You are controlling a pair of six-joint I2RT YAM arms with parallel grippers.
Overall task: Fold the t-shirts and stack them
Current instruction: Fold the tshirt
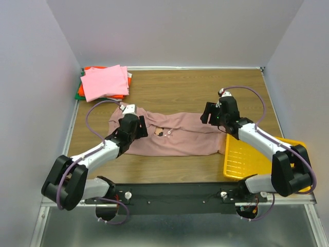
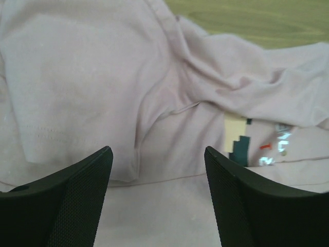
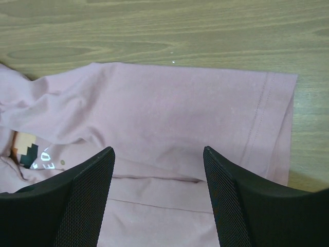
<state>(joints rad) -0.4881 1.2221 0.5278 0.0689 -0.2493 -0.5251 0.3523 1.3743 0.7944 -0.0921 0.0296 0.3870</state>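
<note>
A dusty mauve-pink t-shirt point(image 1: 180, 139) lies crumpled lengthwise across the middle of the table, its small pixel print point(image 1: 163, 134) facing up. My left gripper point(image 1: 138, 126) hovers over the shirt's left end. In the left wrist view its jaws point(image 2: 158, 152) stand open over wrinkled cloth point(image 2: 103, 77), with the print point(image 2: 239, 146) to the right. My right gripper point(image 1: 209, 115) is over the shirt's right end. In the right wrist view it point(image 3: 158, 152) is open above the flat hem end, with nothing between the fingers. Folded t-shirts are stacked at the back left, with bright pink point(image 1: 105, 82) on top, orange-red point(image 1: 92, 69) beneath it and a green edge point(image 1: 79, 95) showing.
A yellow plastic tray point(image 1: 247, 157) sits at the near right, partly under the right arm. Grey walls close in the left, back and right sides. Bare wood point(image 1: 185, 87) lies between the shirt and the back wall.
</note>
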